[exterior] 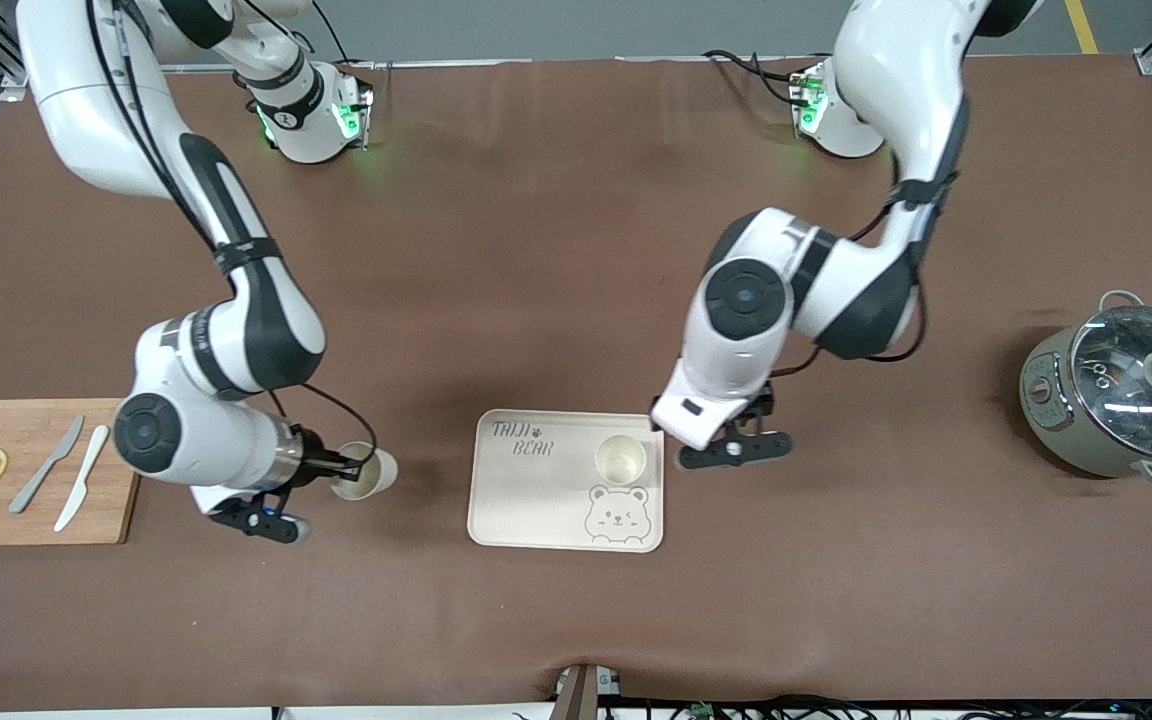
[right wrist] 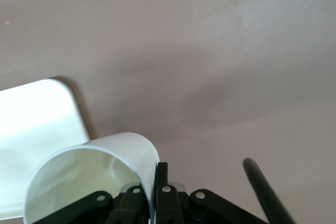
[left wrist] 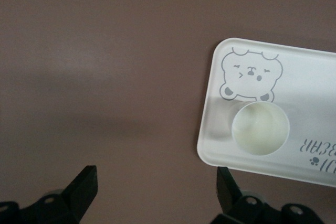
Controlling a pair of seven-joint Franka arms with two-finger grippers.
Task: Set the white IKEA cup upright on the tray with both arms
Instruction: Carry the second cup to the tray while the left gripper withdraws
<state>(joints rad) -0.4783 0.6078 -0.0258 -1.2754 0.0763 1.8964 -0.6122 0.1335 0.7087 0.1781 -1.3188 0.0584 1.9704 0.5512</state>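
Only smooth round cups, rounded glossy cream tray.

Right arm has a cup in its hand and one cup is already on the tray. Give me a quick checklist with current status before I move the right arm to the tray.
1. Right hand shut on the held cup, pinching its rim: ok.
2. Held cup upright: ok, its mouth is facing up.
3. Free room on the tray: ok, bare surface beside the standing cup.
4. Standing cup upright on the tray: ok.
5. Left hand open and off the tray, over the table at its edge: ok.
6. Path from held cup to tray: ok, only bare table between.
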